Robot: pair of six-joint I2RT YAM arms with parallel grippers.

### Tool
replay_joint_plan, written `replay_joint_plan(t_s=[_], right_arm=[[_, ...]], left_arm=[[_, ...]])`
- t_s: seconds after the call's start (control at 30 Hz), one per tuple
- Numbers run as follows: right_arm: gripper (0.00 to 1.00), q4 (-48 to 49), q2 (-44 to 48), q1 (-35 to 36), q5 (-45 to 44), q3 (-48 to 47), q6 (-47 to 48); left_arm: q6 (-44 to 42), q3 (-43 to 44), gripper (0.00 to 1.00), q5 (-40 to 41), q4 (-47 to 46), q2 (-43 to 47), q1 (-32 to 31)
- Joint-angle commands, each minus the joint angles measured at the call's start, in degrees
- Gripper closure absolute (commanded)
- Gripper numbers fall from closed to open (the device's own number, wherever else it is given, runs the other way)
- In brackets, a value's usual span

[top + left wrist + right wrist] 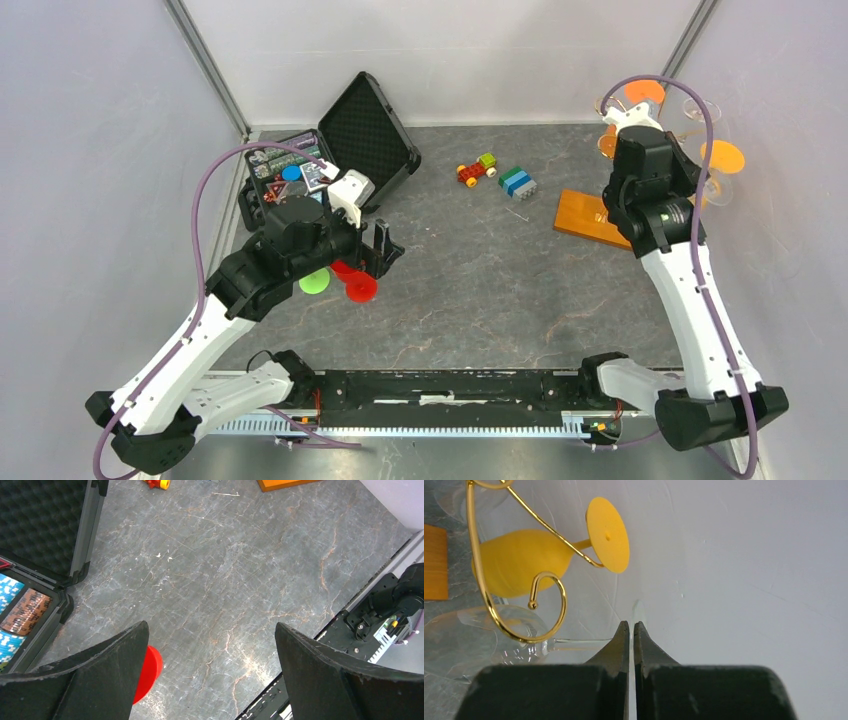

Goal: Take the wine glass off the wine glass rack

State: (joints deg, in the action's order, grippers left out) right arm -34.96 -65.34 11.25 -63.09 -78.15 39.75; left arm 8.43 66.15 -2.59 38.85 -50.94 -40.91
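Note:
The wine glass rack is a gold wire tree on an orange-brown wooden base at the back right. A clear wine glass hangs in a curled arm, its stem running to my right gripper. That gripper is shut on the glass's thin foot, seen edge-on between the fingertips. A yellow-orange glass hangs on the arm above it. My left gripper is open and empty above the table at the left. A red glass lies under its left finger.
An open black case with cards stands at the back left. A toy car and stacked blocks lie at the back middle. A green glass lies beside the red one. The right wall is close behind the rack.

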Motion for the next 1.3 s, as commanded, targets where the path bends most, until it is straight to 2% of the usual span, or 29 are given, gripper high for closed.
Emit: replay_joint_plan(t_s=[0.0,0.1,0.2,0.33,0.5,0.63,0.77,1.0,1.27], right_arm=[[1.0,-3.9,4.1,1.5,4.3,0.7,-4.4],[1.0,-9.2,4.9,6.5,4.3,0.2,-6.9],[1.0,-14.9,5.7,11.8,4.8,-0.5,-10.5],[1.0,-17.2,8.5,14.2,8.1,0.8,-12.9],[1.0,-15.6,13.4,15.1,20.5,1.9,-13.8],[1.0,-13.0,15.9,15.1,37.8,0.7,-15.2],[1.0,-6.2,18.8,15.1,55.7,4.2,-16.7],[1.0,11.1,22.4,15.1,79.1,14.9,-21.1],[1.0,29.3,24.3,15.3,93.6,25.9,-24.2]], left_arm=[[-1.8,0.3,0.0,-1.8,-2.9,0.7,0.0],[-1.7,0.4,0.0,-3.5,-4.0,0.5,0.0],[-1.8,0.7,0.0,-8.5,-5.1,-0.1,0.0],[-1.3,0.7,0.0,-12.0,-6.9,-0.4,0.0],[0.8,0.6,0.0,-13.9,-9.1,-1.2,0.0],[4.4,0.0,0.0,-17.3,-12.7,-2.8,0.0],[8.8,-0.5,0.0,-21.1,-16.2,-5.3,-0.1],[18.3,-2.6,0.0,-28.5,-24.6,-9.2,-0.1],[26.5,-3.1,0.0,-29.6,-31.5,-14.8,-0.1]])
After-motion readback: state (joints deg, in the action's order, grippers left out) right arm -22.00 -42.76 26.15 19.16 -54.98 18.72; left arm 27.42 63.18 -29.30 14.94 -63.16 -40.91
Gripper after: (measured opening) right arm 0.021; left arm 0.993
